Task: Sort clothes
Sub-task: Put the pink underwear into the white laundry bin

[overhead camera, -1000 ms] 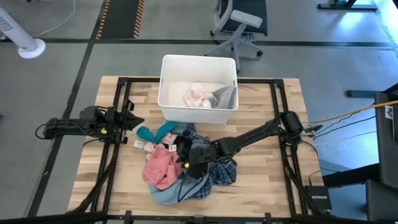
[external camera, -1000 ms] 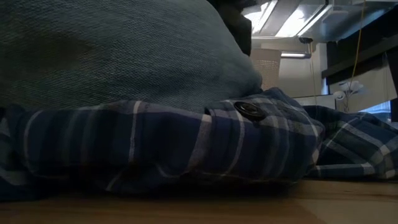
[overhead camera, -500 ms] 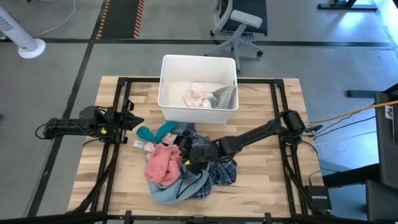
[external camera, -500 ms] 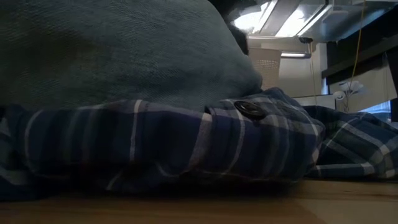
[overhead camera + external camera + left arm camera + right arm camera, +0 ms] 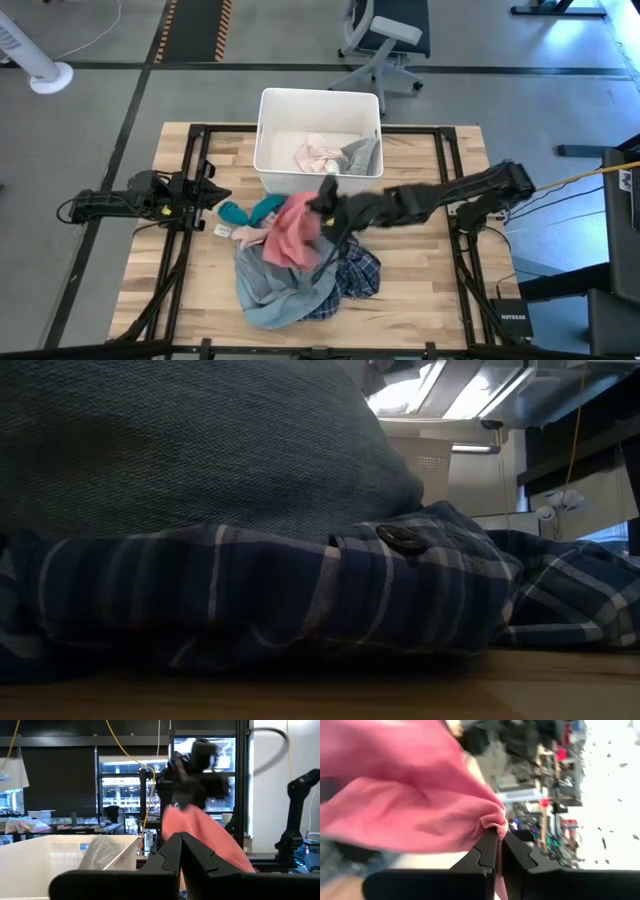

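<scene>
A salmon pink garment hangs over the pile of clothes at the table's middle, with my right gripper shut on it just in front of the white bin. The left wrist view shows it too, the pink garment dangling under the gripper. In the pile lie a light-blue denim shirt, a navy plaid shirt, a teal piece and a light pink piece. My left gripper waits shut at the table's left, touching nothing. My right gripper pinches a bunched fold of the salmon pink garment between its two fingers. The cloth is gathered into creases at the fingertips. The garment hangs slack below the gripper; whether its lower end still rests on the pile, I cannot tell.
The bin holds a pink-white piece and a grey piece. The low view is filled by the denim shirt lying over the plaid shirt. Bare wood shows at the table's right and near left.
My right gripper has taken hold of the salmon pink garment in the pile and gone up and toward the far edge, toward the bin. The garment has been pulled up off the pile and now hangs, baring more of the denim shirt.
</scene>
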Available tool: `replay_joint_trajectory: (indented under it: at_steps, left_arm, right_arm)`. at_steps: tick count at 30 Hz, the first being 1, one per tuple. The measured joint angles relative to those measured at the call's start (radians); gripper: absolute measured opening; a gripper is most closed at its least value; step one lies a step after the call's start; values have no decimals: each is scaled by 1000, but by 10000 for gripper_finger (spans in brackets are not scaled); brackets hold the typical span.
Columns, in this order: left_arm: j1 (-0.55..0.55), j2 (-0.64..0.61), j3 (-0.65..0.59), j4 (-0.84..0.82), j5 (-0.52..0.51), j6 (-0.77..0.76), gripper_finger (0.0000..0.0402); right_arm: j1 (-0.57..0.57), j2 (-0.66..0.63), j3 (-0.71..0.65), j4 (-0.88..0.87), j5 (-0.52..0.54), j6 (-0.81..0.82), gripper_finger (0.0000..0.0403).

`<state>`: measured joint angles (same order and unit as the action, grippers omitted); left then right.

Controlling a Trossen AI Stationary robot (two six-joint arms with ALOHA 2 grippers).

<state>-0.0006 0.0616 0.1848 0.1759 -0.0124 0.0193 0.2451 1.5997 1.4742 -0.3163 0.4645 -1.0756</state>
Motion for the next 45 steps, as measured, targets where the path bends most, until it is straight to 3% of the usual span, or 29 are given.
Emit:
replay_joint_trajectory:
  at_steps: [9,12,21,26,32,36,45]
  left_arm:
    - [0,0,0,0,0,9,0]
    - [0,0,0,1,0,9,0]
    - [0,0,0,0,0,8,0]
    - [0,0,0,0,0,8,0]
    - [0,0,0,0,0,8,0]
    - [0,0,0,0,-1,8,0]
    - [0,1,0,-62,-2,-37,0]
  right_arm:
    - [-181,-156,0,47,9,-8,18]
    - [-251,-186,0,106,21,-33,19]
    - [-428,-221,1,356,-69,-118,19]
    - [-511,-211,1,360,-57,-95,19]
    - [-577,-193,1,208,-55,5,21]
    - [-589,-176,0,87,-62,83,56]
    - [-495,-224,0,-253,-55,153,201]
